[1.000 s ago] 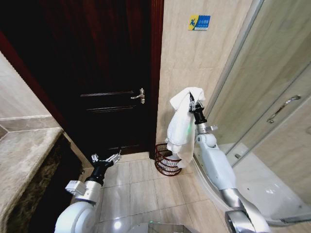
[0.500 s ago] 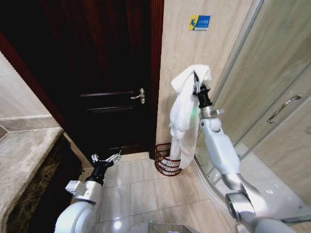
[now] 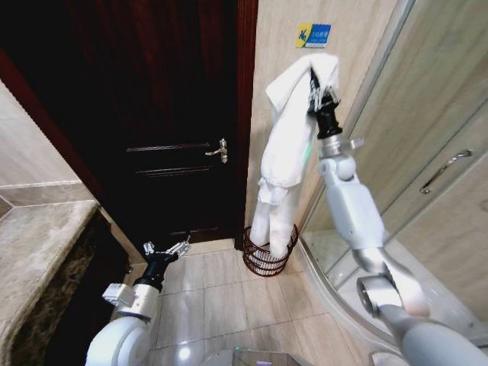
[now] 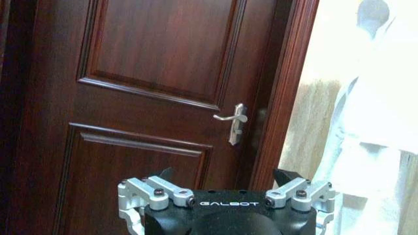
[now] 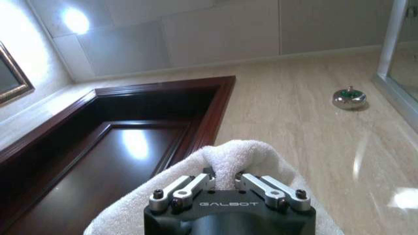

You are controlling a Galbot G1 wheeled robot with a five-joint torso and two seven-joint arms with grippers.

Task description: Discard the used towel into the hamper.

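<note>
The white towel [image 3: 288, 145] hangs full length from our right pincer [image 3: 316, 95], which is clenched on a fold at its top, high against the tiled wall; its lower end dips into the hamper [image 3: 268, 253] standing on the floor [image 3: 229, 293] beside the dark door [image 3: 152, 114]. To do this well, we judge we should centre the hanging cloth over the rim and lower it so it piles inside rather than draping over the edge. Our left pincer [image 3: 166, 249] waits low near the door, released.
</note>
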